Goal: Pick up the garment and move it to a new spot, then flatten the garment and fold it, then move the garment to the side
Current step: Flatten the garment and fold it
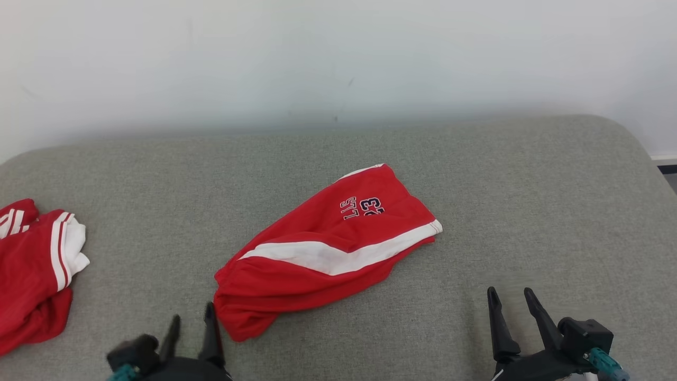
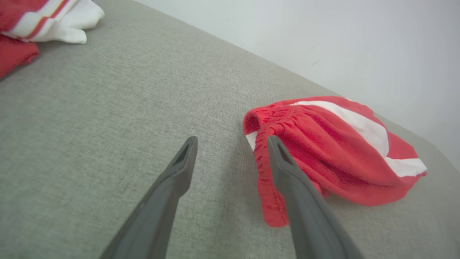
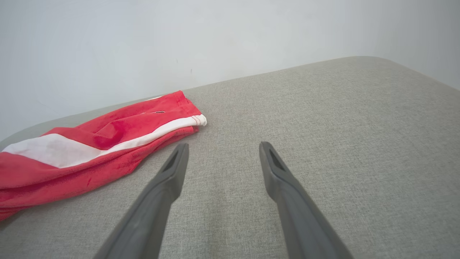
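Note:
The garment [image 1: 322, 248] is a pair of red shorts with a white stripe and printed lettering, lying folded lengthwise on the grey cushion [image 1: 476, 174]. Its gathered waistband [image 2: 267, 169] is at the near left end. My left gripper [image 1: 193, 320] is open just left of that waistband; in the left wrist view its right finger [image 2: 287, 169] overlaps the waistband edge and nothing lies between the fingers [image 2: 231, 142]. My right gripper [image 1: 510, 296] is open over bare cushion, to the right of the shorts' hem [image 3: 196, 120], with nothing between its fingers [image 3: 221, 145].
Another red and white garment [image 1: 37, 264] lies crumpled at the cushion's left edge, also seen in the left wrist view [image 2: 43, 25]. A pale wall [image 1: 338, 58] stands behind the cushion. The cushion's rounded right corner [image 1: 629, 137] drops off at the far right.

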### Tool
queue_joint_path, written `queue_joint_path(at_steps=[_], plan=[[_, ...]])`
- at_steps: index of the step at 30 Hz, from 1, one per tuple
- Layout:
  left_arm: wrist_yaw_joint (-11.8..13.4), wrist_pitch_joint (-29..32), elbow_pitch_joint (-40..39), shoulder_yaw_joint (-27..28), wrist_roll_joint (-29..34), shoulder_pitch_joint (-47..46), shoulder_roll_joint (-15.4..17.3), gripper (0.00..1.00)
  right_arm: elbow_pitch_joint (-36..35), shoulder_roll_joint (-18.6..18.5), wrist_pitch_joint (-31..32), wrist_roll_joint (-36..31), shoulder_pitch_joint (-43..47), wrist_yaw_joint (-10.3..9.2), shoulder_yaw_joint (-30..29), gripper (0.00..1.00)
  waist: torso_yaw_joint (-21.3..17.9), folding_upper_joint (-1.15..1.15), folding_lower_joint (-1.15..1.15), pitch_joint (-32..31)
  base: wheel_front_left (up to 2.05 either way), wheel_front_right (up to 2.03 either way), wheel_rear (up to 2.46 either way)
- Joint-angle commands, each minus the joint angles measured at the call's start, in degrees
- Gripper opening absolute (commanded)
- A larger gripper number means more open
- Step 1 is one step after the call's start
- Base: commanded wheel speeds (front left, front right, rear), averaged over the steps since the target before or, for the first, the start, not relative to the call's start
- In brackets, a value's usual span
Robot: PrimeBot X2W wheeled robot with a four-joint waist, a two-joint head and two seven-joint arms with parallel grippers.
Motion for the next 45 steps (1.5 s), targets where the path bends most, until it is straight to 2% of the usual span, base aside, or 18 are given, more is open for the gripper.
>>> queue_joint_path(at_steps=[1,6,9,17,22,25,26,27,28,31,35,40,44,45], plan=[[0.3,-0.13,-1.39,0.44,0.15,-0.13,1.05,1.0,-0.26,-0.07,-0.22,-0.31,0.61,-0.12,-0.24,1.0,-0.18,0.0,0.0,-0.14,0.0,0.0,0.0],[1.75,2.85,-6.71,-1.0,3.36,-4.45,4.48,1.0,-0.47,-0.05,0.2,-0.58,0.94,-0.12,-0.34,1.0,-0.58,0.0,0.0,-0.45,0.0,0.0,0.0],[2.16,8.39,-6.58,-3.6,5.41,-7.77,5.81,1.0,-0.68,-0.05,0.45,-0.41,0.7,-0.12,0.35,1.0,-1.29,0.0,0.0,-0.45,0.0,0.0,0.0],[1.91,21.84,2.64,-11.08,10.86,-16.65,8.34,1.0,-1.55,-0.04,0.9,-0.35,0.28,-0.12,1.2,1.0,-4.92,0.0,0.0,0.67,0.0,0.0,0.0],[2.86,23.45,6.62,-12.32,11.83,-17.41,7.92,1.0,-1.79,-0.04,0.76,-0.6,0.74,-0.12,0.46,1.0,-6.1,0.0,0.0,1.3,0.0,0.0,0.0],[2.51,23.56,8.39,-13.53,12.42,-17.36,7.45,1.0,-1.73,-0.05,0.71,-0.66,0.82,-0.12,0.16,1.0,-6.02,0.0,0.0,1.39,0.0,0.0,0.0],[2.2,23.53,8.83,-13.92,12.61,-17.29,7.22,0.8,-1.72,-0.06,0.7,-0.6,0.78,-0.12,0.12,1.0,-5.89,0.0,0.0,1.37,0.0,0.0,0.0],[2.14,23.01,9.01,-14.28,12.8,-17.27,7.04,0.43,-1.75,-0.05,0.67,-0.5,0.66,-0.12,0.24,1.0,-5.68,0.0,0.0,1.34,0.0,0.0,0.0],[2.08,22.44,9.12,-14.5,13.0,-17.2,6.92,0.0,-1.75,-0.05,0.67,-0.35,0.54,-0.12,0.37,1.0,-5.48,0.0,0.0,1.31,0.0,0.0,0.0],[2.2,20.65,8.89,-14.43,12.72,-16.57,6.34,0.0,-1.77,-0.04,0.64,-0.16,0.43,-0.12,0.56,1.0,-5.05,0.0,0.0,1.23,0.0,0.0,0.0],[3.23,15.04,6.26,-13.34,12.43,-14.67,6.07,0.0,-1.85,-0.08,0.51,-0.07,0.9,-0.12,0.11,1.0,-3.96,0.0,0.0,1.28,0.0,0.0,0.0],[5.15,8.12,-0.37,-12.12,12.33,-10.07,6.38,0.0,-1.89,-0.08,0.5,-0.44,1.16,-0.12,-0.74,1.0,-2.29,0.0,0.0,1.4,0.0,0.0,0.0],[6.51,6.13,-6.5,-13.58,13.26,-4.74,6.29,0.0,-2.12,-0.04,0.82,-0.68,1.14,-0.12,-0.94,1.0,-0.83,0.0,0.0,1.7,0.0,0.0,0.0],[6.53,5.78,-8.04,-14.19,13.37,-3.55,5.95,0.05,-2.17,-0.06,0.85,-0.7,1.09,-0.12,-1.09,1.0,-0.4,0.0,0.0,1.82,0.0,0.0,0.0]])
